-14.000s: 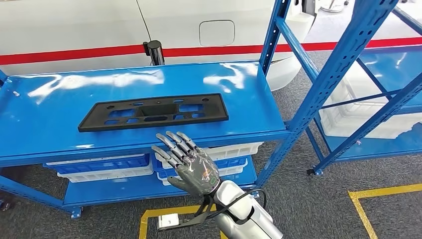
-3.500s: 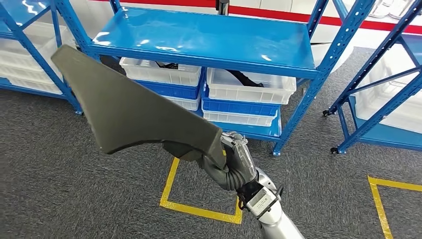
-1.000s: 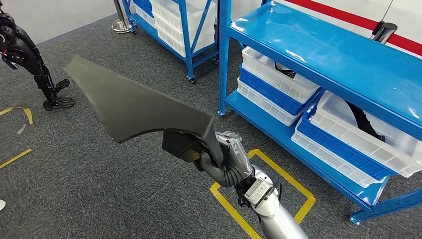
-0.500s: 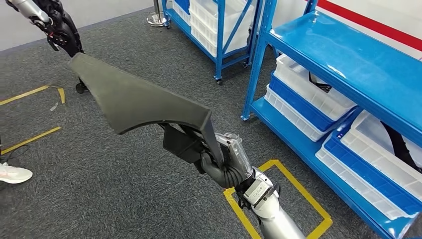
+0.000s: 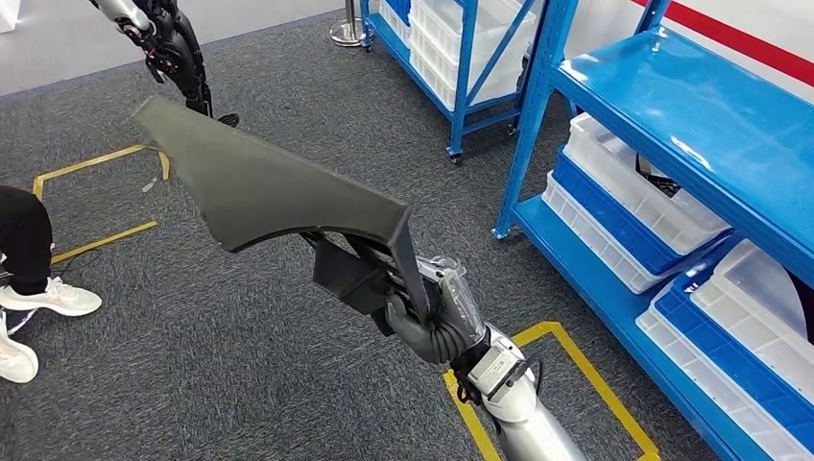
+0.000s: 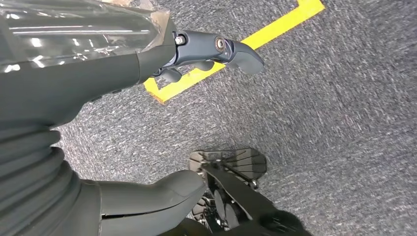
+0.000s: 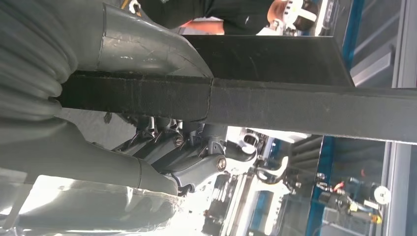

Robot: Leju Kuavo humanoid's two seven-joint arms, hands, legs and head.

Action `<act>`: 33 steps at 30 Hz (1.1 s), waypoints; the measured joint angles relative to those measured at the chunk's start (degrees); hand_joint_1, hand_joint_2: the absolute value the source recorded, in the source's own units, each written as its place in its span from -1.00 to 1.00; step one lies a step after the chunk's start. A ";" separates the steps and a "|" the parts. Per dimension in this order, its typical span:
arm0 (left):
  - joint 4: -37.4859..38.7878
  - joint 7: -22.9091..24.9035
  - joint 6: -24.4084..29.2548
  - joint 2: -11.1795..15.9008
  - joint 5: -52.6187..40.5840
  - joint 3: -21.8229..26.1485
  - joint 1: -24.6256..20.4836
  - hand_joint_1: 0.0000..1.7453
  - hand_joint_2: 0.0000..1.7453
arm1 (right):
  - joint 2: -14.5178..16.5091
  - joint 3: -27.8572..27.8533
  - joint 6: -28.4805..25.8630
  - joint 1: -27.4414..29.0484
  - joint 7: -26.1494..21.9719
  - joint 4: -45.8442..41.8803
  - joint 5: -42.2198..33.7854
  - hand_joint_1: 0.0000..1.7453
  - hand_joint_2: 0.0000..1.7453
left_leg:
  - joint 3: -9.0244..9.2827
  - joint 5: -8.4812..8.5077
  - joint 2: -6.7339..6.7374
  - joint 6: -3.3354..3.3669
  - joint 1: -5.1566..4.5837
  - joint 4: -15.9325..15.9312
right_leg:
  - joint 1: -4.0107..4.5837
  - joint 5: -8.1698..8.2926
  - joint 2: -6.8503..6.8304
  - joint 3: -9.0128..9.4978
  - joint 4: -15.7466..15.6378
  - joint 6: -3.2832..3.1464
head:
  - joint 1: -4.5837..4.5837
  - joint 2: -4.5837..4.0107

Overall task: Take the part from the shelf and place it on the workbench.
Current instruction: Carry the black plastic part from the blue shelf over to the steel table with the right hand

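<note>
Above grey carpet floor [image 5: 240,365], right robot hand [image 5: 422,312] grips the part [image 5: 259,187] at its narrow end, fingers wrapped round the edge, thumb on the other side. Part is long, flat, dark grey-black, matte, slightly grainy; wide tapered blade shape, thin raised lip along the near edge, boxy bracket under it by the grip. It sticks out up and left from the hand, held in the air, touching nothing else. Right wrist view: same part [image 7: 275,105] edge-on, thick black felt-like strip, right robot hand [image 7: 147,98] clamped on it, grey thumb on one face, dark fingers [image 7: 196,147] on the other.

Left robot hand [image 6: 162,118] hangs over the carpet, holding nothing, thumb and fingers apart, fingers only loosely bent.

Blue metal shelf rack [image 5: 691,106] on the right, glossy top board. Lower level carries white plastic bins [image 5: 643,187] stacked on blue bins [image 5: 600,216]; one white bin shows a dark curved item inside, too little visible to tell what. Second blue rack [image 5: 461,58] further back with more white bins. Yellow tape lines [image 5: 576,355] on carpet form a rectangle by the arm, another tape outline [image 5: 96,163] at left. Person's leg in black trousers and white shoes [image 5: 48,300] at left edge. Dark legs of another robot [image 5: 178,53] top left.
</note>
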 joint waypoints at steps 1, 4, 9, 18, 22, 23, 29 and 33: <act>0.00 0.07 0.14 0.01 -0.16 -0.25 -0.07 -1.00 1.00 | 0.04 -0.01 0.00 -0.03 0.00 -0.13 0.00 1.00 1.00 | 2.08 1.28 0.95 0.33 -0.29 -3.78 | 0.22 -0.09 -0.44 0.06 0.00 0.01 | 0.01 0.00; 0.01 0.28 0.38 0.01 -0.63 -0.80 -0.26 -1.00 1.00 | 0.20 -0.05 0.00 -0.10 0.01 -0.38 0.00 1.00 1.00 | 4.20 2.19 1.88 0.98 -1.14 -8.35 | 0.59 -0.31 -1.68 0.12 -0.14 0.44 | 0.03 0.00; 0.04 0.51 0.78 -0.13 -0.74 -1.55 -0.20 -1.00 1.00 | 0.33 -0.26 0.00 -0.09 0.02 -0.67 0.01 1.00 1.00 | 5.22 3.41 -0.96 2.27 -0.62 -10.23 | 0.41 -3.28 1.79 -2.14 5.32 0.99 | 0.21 0.00; 0.04 0.86 2.21 -0.35 -1.09 -2.12 -0.13 -1.00 1.00 | -0.18 -0.40 0.00 0.32 0.07 -0.66 0.01 1.00 1.00 | 4.93 3.15 -7.02 1.43 -0.56 -9.44 | -0.68 0.35 6.26 -0.95 0.37 2.82 | 0.31 0.00; 0.06 0.81 2.88 -0.38 -1.21 -2.71 0.24 -1.00 1.00 | 0.02 -0.43 0.00 0.17 0.07 -0.67 0.02 1.00 1.00 | 4.17 2.94 -6.69 0.17 -0.30 -8.98 | -0.63 0.84 4.95 -0.47 -0.35 1.19 | 0.23 0.00; 0.07 0.78 2.96 -0.40 -1.22 -2.84 0.24 -1.00 1.00 | 0.13 -0.44 0.00 0.12 0.07 -0.67 0.02 1.00 1.00 | 3.48 1.92 -5.22 -0.12 -0.31 -7.47 | -0.68 0.87 4.45 -0.39 -0.45 0.82 | 0.14 0.00; 0.08 0.73 3.17 -0.49 -1.23 -3.21 0.20 -1.00 1.00 | 0.30 -0.48 0.02 0.29 0.05 -0.65 0.02 1.00 1.00 | -3.29 -2.89 -0.95 -0.77 0.06 5.89 | -0.06 0.44 0.64 -0.18 -0.51 -0.17 | -0.04 0.00; 0.08 0.58 3.12 -0.45 -1.04 -3.23 0.04 -1.00 1.00 | 0.43 -0.50 0.02 0.18 0.05 -0.67 0.04 1.00 1.00 | 3.96 2.42 2.73 -0.13 -0.52 -7.66 | 0.38 -0.03 -1.10 0.24 -0.44 0.02 | -0.03 0.00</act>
